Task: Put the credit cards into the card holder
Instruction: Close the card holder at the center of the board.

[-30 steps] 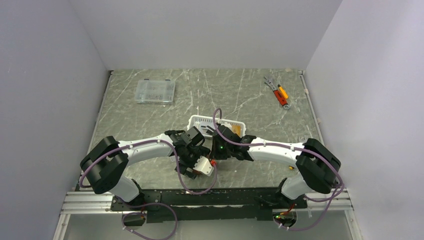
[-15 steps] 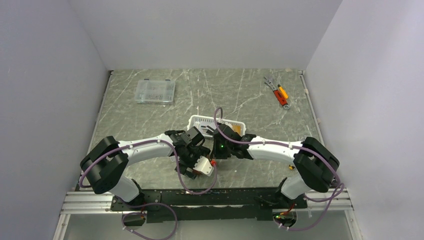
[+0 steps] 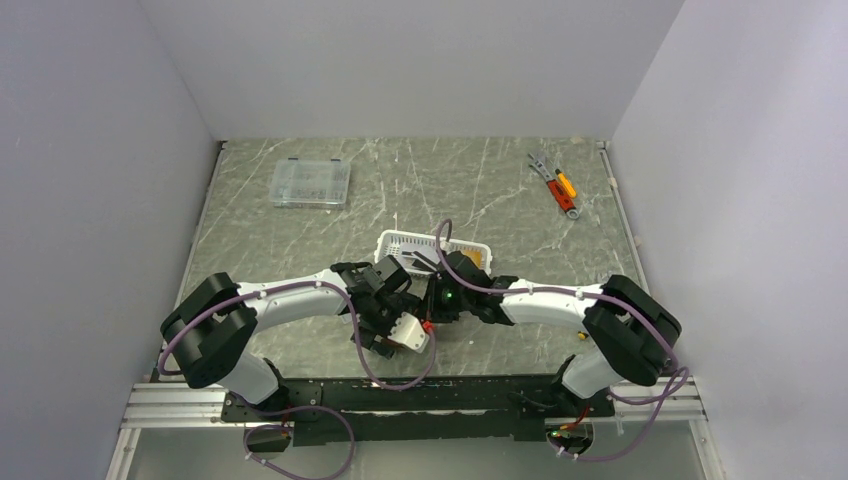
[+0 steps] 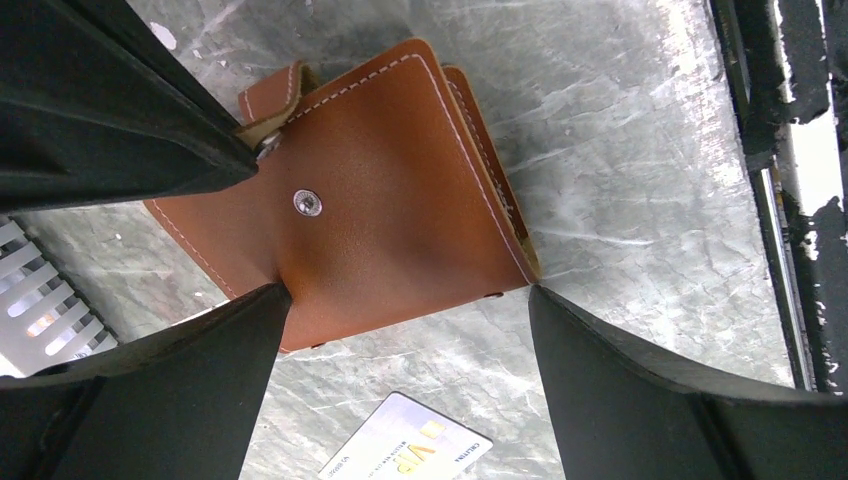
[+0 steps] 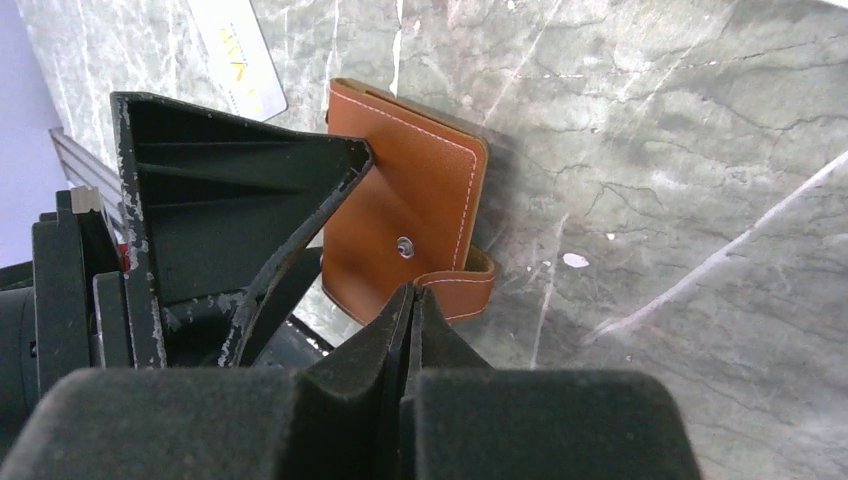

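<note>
Folded brown leather card holder (image 4: pixel 380 190) lies on the desk (image 4: pixel 620 150), a white credit card (image 4: pixel 410 445) just beside it; the left tool (image 4: pixel 405 290) is spread astride it and should steady it while the right tool (image 5: pixel 412 295), pressed together at the snap tab (image 5: pixel 460 290), lifts gently.

White-and-black arms (image 3: pixel 290 294); purple cables (image 3: pixel 356 345)

**Folded shut, tab loose**

I see the brown leather card holder (image 4: pixel 390 190) lying flat on the counter (image 4: pixel 620 200), snap tab unfastened. One pale credit card (image 4: pixel 408 445), gold lettering reading VIP I think, lies just beside it.
</note>
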Controlling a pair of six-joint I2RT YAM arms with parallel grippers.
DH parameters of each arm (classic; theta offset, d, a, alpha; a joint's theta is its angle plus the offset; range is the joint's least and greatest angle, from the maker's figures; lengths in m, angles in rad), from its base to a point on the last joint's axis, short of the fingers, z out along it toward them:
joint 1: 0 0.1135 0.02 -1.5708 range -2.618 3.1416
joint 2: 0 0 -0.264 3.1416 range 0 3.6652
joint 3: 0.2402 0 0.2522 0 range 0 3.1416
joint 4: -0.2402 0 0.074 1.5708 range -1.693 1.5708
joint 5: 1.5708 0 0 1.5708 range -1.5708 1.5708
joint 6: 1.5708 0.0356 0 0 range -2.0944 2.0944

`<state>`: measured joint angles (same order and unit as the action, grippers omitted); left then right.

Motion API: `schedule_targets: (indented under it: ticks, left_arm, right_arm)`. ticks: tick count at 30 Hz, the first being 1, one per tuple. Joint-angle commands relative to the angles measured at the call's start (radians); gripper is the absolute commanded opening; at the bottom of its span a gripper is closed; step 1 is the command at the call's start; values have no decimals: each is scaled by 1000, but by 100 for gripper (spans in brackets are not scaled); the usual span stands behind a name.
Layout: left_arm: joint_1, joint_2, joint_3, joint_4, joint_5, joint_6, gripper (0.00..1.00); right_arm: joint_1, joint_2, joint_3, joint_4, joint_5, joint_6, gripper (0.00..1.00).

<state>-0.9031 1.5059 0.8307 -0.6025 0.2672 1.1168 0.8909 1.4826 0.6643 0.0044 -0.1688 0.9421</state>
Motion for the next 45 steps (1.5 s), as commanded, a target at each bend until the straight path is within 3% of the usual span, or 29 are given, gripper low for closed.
schedule_targets:
  ticks: [1,23,38,45]
  left_arm:
    - [-3,20,-17,-2,-31,-26,99]
    - [-11,25,6,-26,-2,-56,99]
    - [-11,15,13,-40,20,-61,99]
    - [-12,14,16,-44,32,-68,99]
  right_arm:
    - [-15,-23,-11,96,-82,26,0]
    - [-50,84,-22,202,-202,73,0]
    - [-49,131,16,179,-160,77,0]
    - [-42,99,18,121,-62,79,0]
